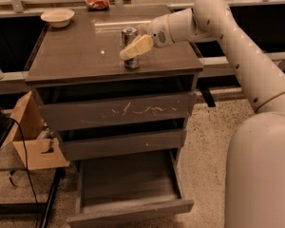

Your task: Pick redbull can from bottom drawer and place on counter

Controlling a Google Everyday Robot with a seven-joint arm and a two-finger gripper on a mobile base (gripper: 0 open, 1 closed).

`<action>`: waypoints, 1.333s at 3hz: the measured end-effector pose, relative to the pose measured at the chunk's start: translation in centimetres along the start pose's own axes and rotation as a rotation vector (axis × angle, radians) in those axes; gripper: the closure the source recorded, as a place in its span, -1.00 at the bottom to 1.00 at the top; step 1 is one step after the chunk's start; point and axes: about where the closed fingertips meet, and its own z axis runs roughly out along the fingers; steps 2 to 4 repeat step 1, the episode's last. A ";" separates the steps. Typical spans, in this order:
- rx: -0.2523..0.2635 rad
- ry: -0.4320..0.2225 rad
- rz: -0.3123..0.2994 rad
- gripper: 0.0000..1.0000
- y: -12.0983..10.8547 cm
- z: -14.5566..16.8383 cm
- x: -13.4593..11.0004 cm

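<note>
Presently the redbull can [129,34] is standing upright on the counter [76,56], slightly right of centre and towards the near edge, with its base resting on the glossy top. The gripper [131,50] is sitting at the can's mid-height, reaching in from the right, and its pale forward part is crossing the near side of the can body. The gripper is open and is not clamping the can. The arm [213,18] is extending from the far right, above the counter's right edge. The bottom drawer [133,212] is standing pulled out below, and no can is showing in it. The relation governing the coming move is as follows: the can's long axis is running vertically, the gripper is approaching along a roughly horizontal line from the right, and the can is lying directly at the gripper, to its left. By this reading the placement is nearly finished, and what is outstanding is a withdrawal to the right and upward, clear of the can, without tipping it. A white bowl [57,17] and a red snack packet [98,2] are lying well apart at the far left.
</note>
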 end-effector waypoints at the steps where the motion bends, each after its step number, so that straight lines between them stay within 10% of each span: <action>1: 0.000 0.000 0.000 -1.00 0.0 0.0 0.0; 4: 0.000 0.000 0.000 -1.00 0.0 0.0 0.0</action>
